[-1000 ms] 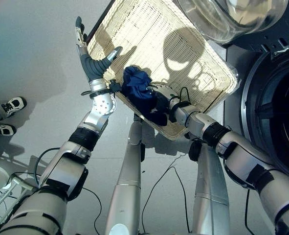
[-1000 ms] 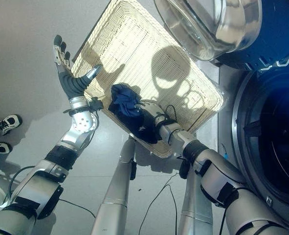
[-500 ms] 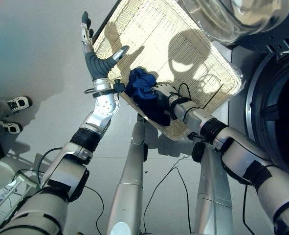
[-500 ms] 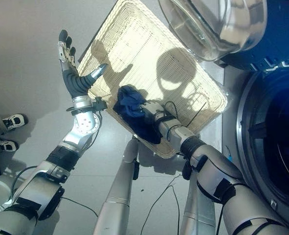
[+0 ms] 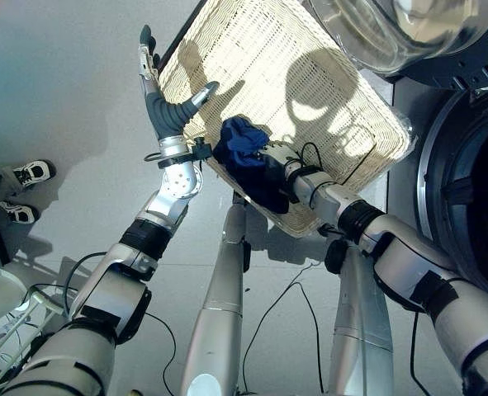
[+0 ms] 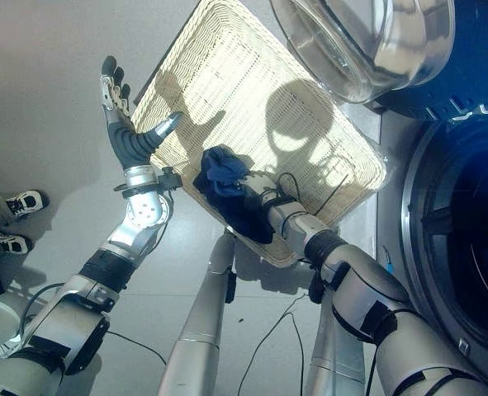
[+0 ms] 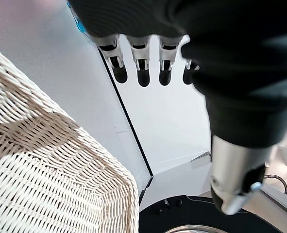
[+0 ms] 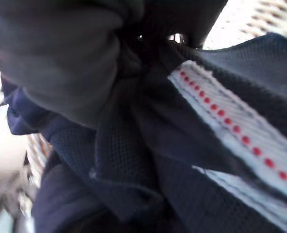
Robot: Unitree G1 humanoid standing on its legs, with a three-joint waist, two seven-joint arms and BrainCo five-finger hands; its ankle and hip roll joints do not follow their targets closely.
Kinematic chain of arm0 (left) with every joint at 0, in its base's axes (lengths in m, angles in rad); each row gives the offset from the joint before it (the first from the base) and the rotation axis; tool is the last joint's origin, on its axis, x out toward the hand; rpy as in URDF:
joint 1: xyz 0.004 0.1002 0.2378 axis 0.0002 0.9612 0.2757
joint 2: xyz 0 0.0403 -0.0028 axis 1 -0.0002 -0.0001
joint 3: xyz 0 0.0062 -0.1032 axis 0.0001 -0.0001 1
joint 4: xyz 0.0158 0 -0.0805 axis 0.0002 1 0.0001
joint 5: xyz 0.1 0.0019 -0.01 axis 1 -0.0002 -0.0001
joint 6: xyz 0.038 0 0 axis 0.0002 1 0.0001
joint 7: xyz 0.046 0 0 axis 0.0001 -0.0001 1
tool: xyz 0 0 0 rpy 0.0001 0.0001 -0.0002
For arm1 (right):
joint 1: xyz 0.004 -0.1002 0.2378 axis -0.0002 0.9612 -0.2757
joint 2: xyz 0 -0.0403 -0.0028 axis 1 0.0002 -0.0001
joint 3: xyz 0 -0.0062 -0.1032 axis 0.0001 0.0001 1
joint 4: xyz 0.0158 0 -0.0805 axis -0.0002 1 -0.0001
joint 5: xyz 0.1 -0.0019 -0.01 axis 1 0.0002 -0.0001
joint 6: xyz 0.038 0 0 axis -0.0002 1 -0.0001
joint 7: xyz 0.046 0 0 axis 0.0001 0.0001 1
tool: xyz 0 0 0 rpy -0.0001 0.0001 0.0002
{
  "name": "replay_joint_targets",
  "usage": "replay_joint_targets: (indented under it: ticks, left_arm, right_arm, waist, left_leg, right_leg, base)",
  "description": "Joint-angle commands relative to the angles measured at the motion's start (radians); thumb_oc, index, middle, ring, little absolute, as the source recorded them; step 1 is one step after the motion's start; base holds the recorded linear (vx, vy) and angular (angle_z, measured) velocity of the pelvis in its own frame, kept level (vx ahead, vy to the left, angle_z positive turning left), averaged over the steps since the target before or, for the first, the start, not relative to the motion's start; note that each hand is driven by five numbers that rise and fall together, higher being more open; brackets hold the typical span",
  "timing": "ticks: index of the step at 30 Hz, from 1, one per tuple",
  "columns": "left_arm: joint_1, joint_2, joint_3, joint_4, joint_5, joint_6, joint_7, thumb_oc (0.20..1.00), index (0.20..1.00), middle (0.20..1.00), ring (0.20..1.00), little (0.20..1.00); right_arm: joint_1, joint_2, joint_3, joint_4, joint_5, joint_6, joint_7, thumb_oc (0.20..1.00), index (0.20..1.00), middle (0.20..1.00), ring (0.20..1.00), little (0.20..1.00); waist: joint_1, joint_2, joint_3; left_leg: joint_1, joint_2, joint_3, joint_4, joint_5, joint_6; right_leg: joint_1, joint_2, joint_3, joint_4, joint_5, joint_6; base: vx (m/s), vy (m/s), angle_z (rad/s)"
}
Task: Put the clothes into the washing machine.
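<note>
Two hands at a wicker basket. Left hand: fingers straight and spread, thumb angled over the basket's rim, holding nothing; it is raised beside the basket's left edge, above grey floor. Right hand: its fingers are buried in a dark blue garment, clamping it; the right wrist view gives navy mesh cloth with a white band dotted red pressed against the hand. Garment: bunched, at the basket's near edge, all of it inside the basket. Washer drum: dark opening, right of the basket. Door: glass, swung open above the basket's far corner. One person's shoes on the floor, far left.
</note>
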Motion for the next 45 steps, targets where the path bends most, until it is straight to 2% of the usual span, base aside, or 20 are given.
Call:
replay_joint_targets:
  ticks: [1,2,3,4,6,7,9,10,12,15,16,17,19,20,24,28,34,39,42,45]
  left_arm:
    - [-0.037,-0.032,0.072,-0.009,-0.043,-0.066,-0.027,1.000,1.000,1.000,1.000,1.000]
    - [-0.039,-0.028,0.076,0.002,-0.053,-0.069,-0.037,1.000,1.000,1.000,1.000,1.000]
    - [-0.042,-0.024,0.084,0.018,-0.077,-0.075,-0.055,1.000,1.000,1.000,1.000,1.000]
    - [-0.044,-0.023,0.084,0.023,-0.080,-0.076,-0.058,1.000,1.000,1.000,1.000,1.000]
    - [-0.049,-0.018,0.087,0.037,-0.087,-0.074,-0.065,1.000,1.000,1.000,1.000,1.000]
    - [-0.045,-0.013,0.086,0.045,-0.091,-0.074,-0.072,1.000,1.000,1.000,1.000,1.000]
    - [-0.041,-0.005,0.086,0.049,-0.087,-0.070,-0.076,1.000,1.000,1.000,1.000,1.000]
    - [-0.033,0.001,0.087,0.042,-0.082,-0.062,-0.076,1.000,1.000,1.000,1.000,1.000]
    - [-0.016,0.006,0.089,0.033,-0.069,-0.061,-0.068,1.000,1.000,1.000,1.000,1.000]
    - [-0.009,0.008,0.089,0.031,-0.063,-0.060,-0.066,1.000,1.000,1.000,1.000,1.000]
    - [0.007,0.009,0.090,0.017,-0.043,-0.054,-0.054,1.000,1.000,1.000,1.000,1.000]
    - [0.035,0.019,0.092,0.001,-0.023,-0.057,-0.038,1.000,1.000,1.000,1.000,1.000]
    - [0.045,0.027,0.093,-0.003,-0.022,-0.059,-0.036,1.000,1.000,1.000,1.000,1.000]
    - [0.057,0.040,0.094,-0.011,-0.019,-0.058,-0.035,1.000,1.000,1.000,1.000,1.000]
    - [0.071,0.063,0.098,-0.022,-0.026,-0.059,-0.040,1.000,1.000,1.000,1.000,1.000]
    - [0.091,0.108,0.113,-0.020,-0.056,-0.076,-0.064,1.000,1.000,1.000,1.000,1.000]
    - [0.107,0.146,0.127,-0.014,-0.086,-0.093,-0.085,1.000,1.000,1.000,1.000,1.000]
    - [0.111,0.158,0.130,0.007,-0.099,-0.114,-0.096,1.000,1.000,1.000,1.000,1.000]
    - [0.113,0.170,0.136,0.015,-0.112,-0.122,-0.108,1.000,1.000,1.000,1.000,1.000]
    - [0.125,0.183,0.142,0.029,-0.120,-0.145,-0.114,1.000,1.000,1.000,1.000,1.000]
  right_arm:
    - [0.060,0.086,-0.086,0.012,0.397,-0.024,0.049,0.200,0.200,0.200,0.200,0.200]
    - [0.072,0.089,-0.117,0.022,0.472,-0.035,0.061,0.200,0.200,0.200,0.200,0.200]
    - [0.088,0.085,-0.169,0.027,0.653,-0.063,0.114,0.200,0.200,0.200,0.200,0.200]
    - [0.091,0.084,-0.181,0.028,0.680,-0.066,0.128,0.200,0.200,0.200,0.200,0.200]
    - [0.106,0.072,-0.224,0.022,0.847,-0.091,0.190,0.200,0.200,0.200,0.200,0.200]
    - [0.125,0.049,-0.272,-0.011,1.037,-0.106,0.285,0.200,0.200,0.200,0.200,0.200]
    - [0.138,0.027,-0.307,-0.059,1.181,-0.106,0.345,0.200,0.200,0.200,0.200,0.200]
    - [0.153,0.002,-0.332,-0.116,1.342,-0.098,0.416,0.200,0.200,0.200,0.200,0.200]
    - [0.170,-0.025,-0.349,-0.187,1.432,-0.095,0.448,0.200,0.200,0.200,0.200,0.200]
    - [0.176,-0.032,-0.353,-0.206,1.475,-0.094,0.472,0.200,0.200,0.200,0.200,0.200]
    - [0.196,-0.047,-0.369,-0.272,1.552,-0.079,0.510,0.200,0.200,0.200,0.200,0.200]
    - [0.228,-0.074,-0.413,-0.368,1.672,-0.043,0.619,0.200,0.200,0.200,0.200,0.200]
    - [0.243,-0.086,-0.429,-0.409,1.687,-0.026,0.656,0.200,0.200,0.200,0.200,0.200]
    - [0.261,-0.104,-0.449,-0.457,1.709,0.005,0.723,0.200,0.200,0.200,0.200,0.200]
    - [0.290,-0.134,-0.478,-0.506,1.726,0.031,0.815,0.200,0.200,0.200,0.200,0.200]
    - [0.324,-0.179,-0.545,-0.546,1.792,0.058,0.961,0.200,0.200,0.200,0.200,0.200]
    - [0.357,-0.223,-0.611,-0.550,1.837,0.061,1.040,0.200,0.200,0.200,0.200,0.200]
    - [0.375,-0.240,-0.655,-0.507,1.907,0.035,1.052,0.200,0.200,0.200,0.200,0.200]
    - [0.386,-0.266,-0.697,-0.456,1.971,-0.010,1.029,0.200,0.200,0.200,0.200,0.200]
    - [0.415,-0.290,-0.757,-0.389,2.062,-0.109,0.939,0.200,0.200,0.200,0.200,0.200]
  waist:
    - [-0.023,0.082,-0.018]
    - [-0.024,0.081,-0.018]
    - [-0.028,0.078,-0.018]
    - [-0.029,0.077,-0.018]
    - [-0.035,0.071,-0.018]
    - [-0.042,0.059,-0.018]
    - [-0.050,0.047,-0.018]
    - [-0.059,0.035,-0.018]
    - [-0.068,0.024,-0.018]
    - [-0.071,0.021,-0.018]
    - [-0.078,0.013,-0.018]
    - [-0.092,0.001,-0.018]
    - [-0.097,-0.004,-0.018]
    - [-0.105,-0.010,-0.018]
    - [-0.114,-0.019,-0.018]
    - [-0.128,-0.036,-0.018]
    - [-0.141,-0.049,-0.018]
    - [-0.148,-0.057,-0.018]
    - [-0.152,-0.061,-0.018]
    - [-0.160,-0.065,-0.018]
  left_leg:
    - [-0.043,-0.105,0.081,0.103,-0.065,0.103]
    - [-0.042,-0.103,0.083,0.104,-0.065,0.102]
    - [-0.037,-0.100,0.085,0.102,-0.065,0.102]
    - [-0.037,-0.099,0.086,0.102,-0.065,0.101]
    - [-0.037,-0.094,0.089,0.103,-0.063,0.098]
    - [-0.035,-0.091,0.092,0.101,-0.064,0.097]
    - [-0.038,-0.087,0.095,0.104,-0.064,0.095]
    - [-0.041,-0.084,0.097,0.103,-0.064,0.093]
    - [-0.043,-0.081,0.099,0.103,-0.064,0.090]
    - [-0.044,-0.080,0.100,0.103,-0.064,0.089]
    - [-0.044,-0.079,0.101,0.099,-0.063,0.089]
    - [-0.045,-0.076,0.101,0.093,-0.064,0.090]
    - [-0.044,-0.074,0.101,0.089,-0.064,0.090]
    - [-0.046,-0.073,0.100,0.089,-0.067,0.090]
    - [-0.043,-0.069,0.102,0.085,-0.070,0.088]
    - [-0.035,-0.063,0.102,0.082,-0.079,0.087]
    - [-0.023,-0.056,0.107,0.078,-0.086,0.081]
    - [-0.018,-0.052,0.113,0.086,-0.095,0.080]
    - [-0.012,-0.048,0.117,0.086,-0.098,0.077]
    - [-0.006,-0.043,0.124,0.084,-0.101,0.075]
  right_leg:
    - [0.060,0.049,-0.046,-0.393,0.313,0.093]
    - [0.060,0.051,-0.044,-0.392,0.313,0.092]
    - [0.064,0.050,-0.044,-0.394,0.313,0.091]
    - [0.065,0.051,-0.044,-0.394,0.312,0.091]
    - [0.066,0.052,-0.044,-0.395,0.313,0.092]
    - [0.069,0.055,-0.044,-0.398,0.315,0.093]
    - [0.070,0.057,-0.046,-0.399,0.316,0.096]
    - [0.071,0.059,-0.048,-0.403,0.320,0.098]
    - [0.071,0.060,-0.048,-0.408,0.322,0.101]
    - [0.071,0.061,-0.048,-0.409,0.323,0.101]
    - [0.071,0.063,-0.045,-0.413,0.325,0.103]
    - [0.072,0.067,-0.042,-0.421,0.327,0.107]
    - [0.074,0.067,-0.041,-0.427,0.326,0.109]
    - [0.075,0.068,-0.039,-0.431,0.326,0.111]
    - [0.081,0.068,-0.038,-0.440,0.325,0.114]
    - [0.099,0.072,-0.039,-0.456,0.324,0.119]
    - [0.117,0.074,-0.038,-0.470,0.325,0.123]
    - [0.126,0.074,-0.036,-0.470,0.323,0.124]
    - [0.131,0.074,-0.033,-0.472,0.325,0.126]
    - [0.137,0.075,-0.029,-0.474,0.325,0.126]
  base:
    - [0.01,0.056,0.01]
    - [0.01,0.049,0.00]
    - [0.01,0.033,0.00]
    - [0.01,0.030,0.00]
    - [0.00,0.000,0.00]
    - [0.00,0.000,0.00]
    - [0.00,0.000,0.00]
    - [0.00,0.000,0.00]
    - [0.00,0.000,0.00]
    - [0.00,-0.005,-0.03]
    - [-0.01,-0.022,-0.05]
    - [-0.02,-0.027,-0.08]
    - [-0.02,-0.018,-0.06]
    - [-0.02,-0.013,-0.05]
    - [-0.01,-0.010,-0.05]
    - [-0.03,-0.032,-0.05]
    - [-0.02,-0.008,-0.06]
    - [0.00,0.000,0.00]
    - [0.00,0.000,0.00]
    - [0.01,0.006,-0.02]
